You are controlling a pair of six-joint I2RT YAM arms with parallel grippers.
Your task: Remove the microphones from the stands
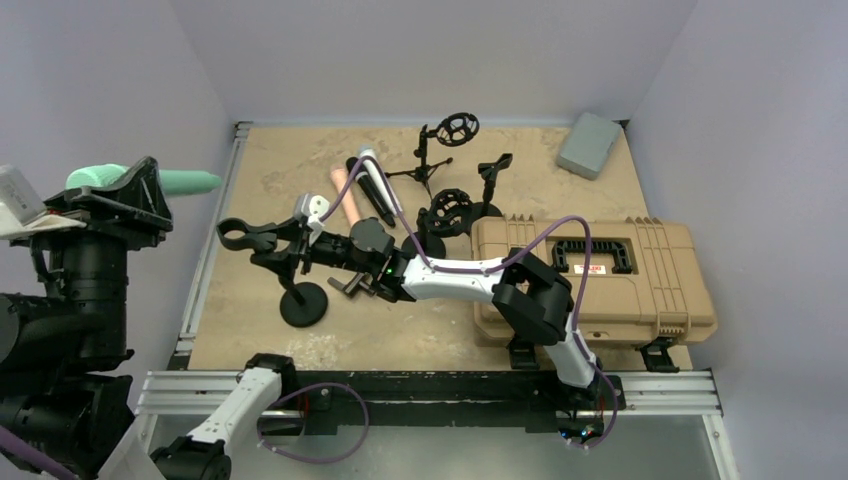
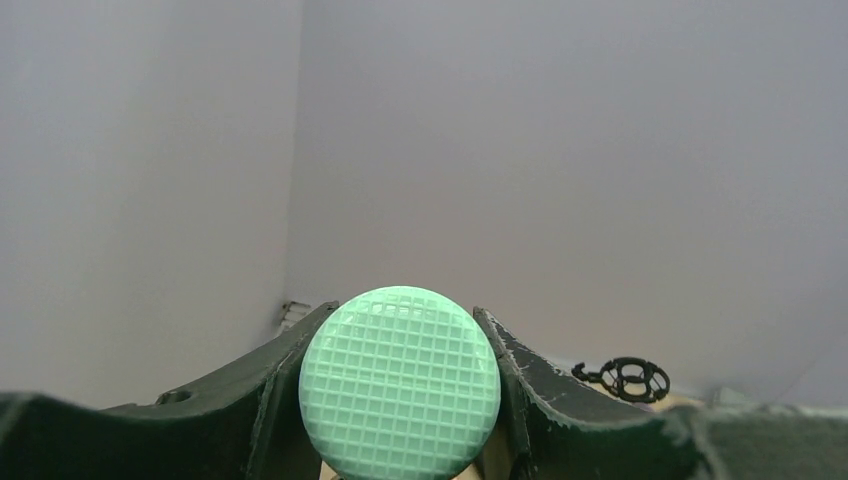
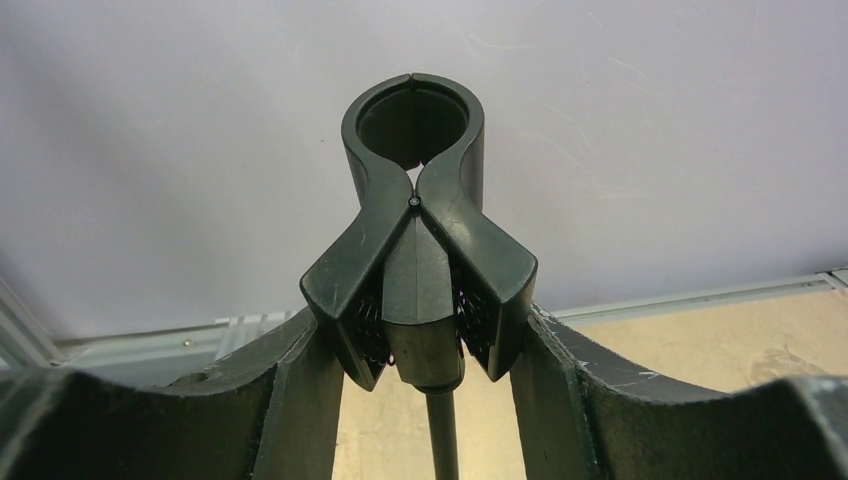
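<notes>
My left gripper (image 1: pixel 140 185) is raised at the far left, off the table's left edge, and shut on a mint-green microphone (image 1: pixel 190 182). In the left wrist view its gridded round head (image 2: pixel 400 382) fills the gap between the fingers of the left gripper (image 2: pixel 405 310). The black stand (image 1: pixel 303 303) has a round base on the table, and its clip (image 1: pixel 240 237) is empty with its ring closed. My right gripper (image 1: pixel 290 248) is half open around the clip's two levers. In the right wrist view the right gripper (image 3: pixel 420 318) has the clip (image 3: pixel 413 200) between its fingers.
A tan hard case (image 1: pixel 600 280) lies at the right under my right arm. A grey block (image 1: pixel 590 145) sits at the back right. Other black stands and shock mounts (image 1: pixel 455 130), a pink microphone (image 1: pixel 345 195) and a black one (image 1: pixel 378 190) lie mid-back.
</notes>
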